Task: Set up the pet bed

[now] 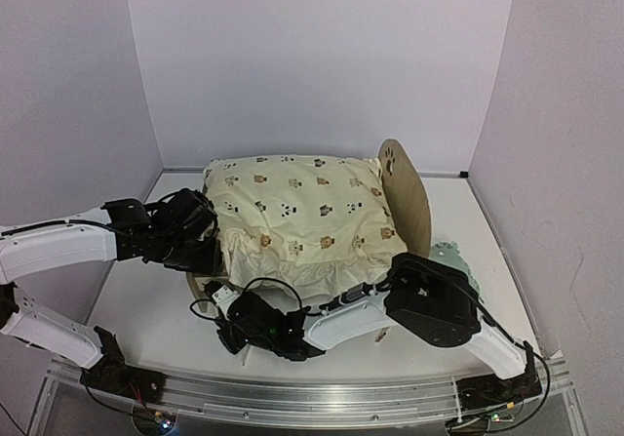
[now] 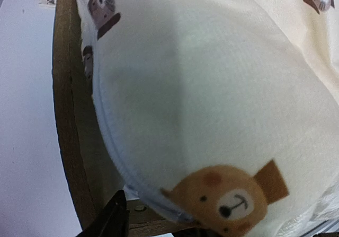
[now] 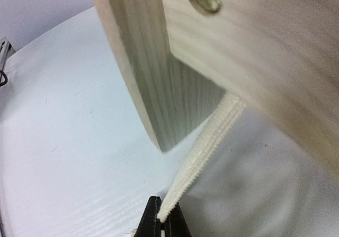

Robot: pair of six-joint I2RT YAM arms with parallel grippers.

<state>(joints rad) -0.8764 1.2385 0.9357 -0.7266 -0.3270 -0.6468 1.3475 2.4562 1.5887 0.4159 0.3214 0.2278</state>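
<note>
Top external view: the pet bed [image 1: 405, 194] stands mid-table [image 1: 146, 304], its arched headboard to the right, almost wholly covered by the bear-print cushion [image 1: 297, 212]; a mint pillow [image 1: 454, 257] lies just beside the headboard. The left gripper [image 1: 200, 244] sits against the cushion's left edge, and the right arm [image 1: 356, 317] reaches across to the bed's near-left corner. Left wrist view: the cushion bulges over the wooden side rail [image 2: 66, 115]. Both dark fingertips show at the bottom edge, and these jaws are partly open. Right wrist view: the right gripper [image 3: 161, 218] has its fingers pressed together on a cream ribbed tie [image 3: 209, 144], which runs up beneath a wooden post [image 3: 140, 62] of the frame. The step appears to be securing the cushion by this tie. To do it well, draw the tie along its own length, gently, since the light frame may slide or tip. The left arm should steady cushion and rail meanwhile.
</note>
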